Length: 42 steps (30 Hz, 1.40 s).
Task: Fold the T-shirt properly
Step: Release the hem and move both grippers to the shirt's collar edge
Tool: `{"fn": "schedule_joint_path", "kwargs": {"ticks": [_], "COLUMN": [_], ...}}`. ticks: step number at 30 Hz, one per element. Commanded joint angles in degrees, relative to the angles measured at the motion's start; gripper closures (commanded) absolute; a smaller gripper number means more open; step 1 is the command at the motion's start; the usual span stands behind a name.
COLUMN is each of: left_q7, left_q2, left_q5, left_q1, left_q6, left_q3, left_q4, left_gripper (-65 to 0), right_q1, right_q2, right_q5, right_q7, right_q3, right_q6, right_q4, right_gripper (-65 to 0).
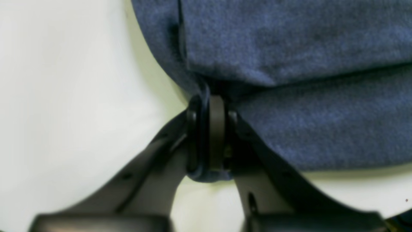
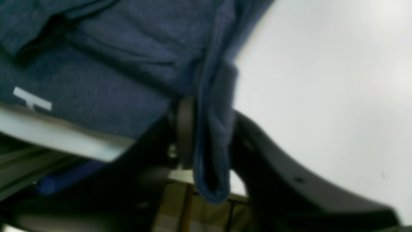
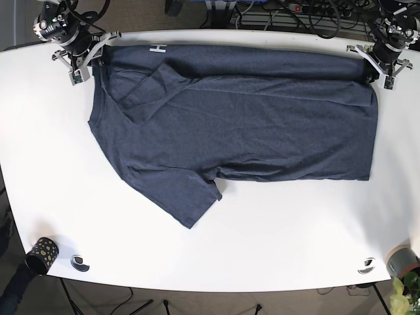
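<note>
Base view shows the shirt (image 3: 243, 125) spread flat across the far half of the white counter (image 3: 262, 249), its long far edge rolled over into a thick fold that runs along the counter's back rim. One sleeve (image 3: 180, 197) sticks out toward the near side, and the other lies tucked onto the body near the far corner. Each end of that far fold is between an arm's fingers, which looks like the reason the cloth is stretched straight between them: holding both corners kept the fold line taut, so the doubled edge could be carried over in one piece.

Left gripper (image 1: 209, 135) has its jaws closed tight on a bunched bit of shirt hem, cloth squeezed between the pads and a small tuft poking out below. Right gripper (image 2: 206, 141) is opening, letting go of a hanging strip of fabric; a white printed letter shows on the cloth just beside it.

Behind the fold there is almost no counter left, with cables and stands beyond the rim, so any room for moving lies toward the near side. That half is broad and bare. Only two cups and small round pieces sit at the near corners, well apart from the shirt.
</note>
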Motion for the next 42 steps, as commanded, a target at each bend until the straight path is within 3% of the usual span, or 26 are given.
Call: {"fn": "schedule_joint_path", "kwargs": {"ticks": [1, 4, 6, 12, 19, 29, 35, 42], "left_q7": [0.1, 3.1, 4.2, 4.1, 4.2, 4.2, 4.2, 4.2], "left_q2": [-0.8, -0.6, -0.6, -0.8, -0.8, -0.6, -0.6, -0.8], "left_q5": [-0.1, -0.2, -0.3, -0.7, -2.9, -2.4, 2.9, 7.3], "left_q1": [0.4, 0.0, -0.1, -0.2, -3.6, -11.5, -16.7, -25.3], "left_q6": [-0.1, -0.1, -0.1, -0.1, -0.1, -0.1, -0.1, -0.1], "left_q3": [-0.1, -0.2, -0.2, -0.3, -0.3, -0.2, 0.1, -0.2], "left_q4": [0.7, 1.1, 1.1, 3.1, 6.4, 5.7, 2.9, -4.6], "left_gripper": [-15.0, -29.6, -32.1, -26.8, -27.1, -27.1, -27.1, -27.1], "right_q1": [0.4, 0.7, 0.6, 0.9, 5.4, 15.5, 21.7, 30.3], "right_q2": [0.7, 0.7, 0.7, 0.7, 0.7, 1.2, 2.2, 5.3], "right_q5": [0.6, 0.6, 0.6, 0.6, 0.1, -0.1, -0.1, -0.2], "right_q7": [1.3, 1.3, 1.3, 1.5, 1.4, 1.2, 1.2, 1.3], "right_q3": [0.6, 0.7, 0.7, 0.7, 0.7, 0.4, 0.1, -5.5], "right_q6": [0.10, 0.10, 0.10, 0.10, 0.10, 0.10, 0.10, 0.10], "right_q4": [1.2, 1.4, 1.6, 1.6, 1.1, -4.1, -10.0, -20.8], "right_gripper": [-30.8, -47.1, -51.8, -50.1, -50.3, -50.3, -50.3, -50.3]}}
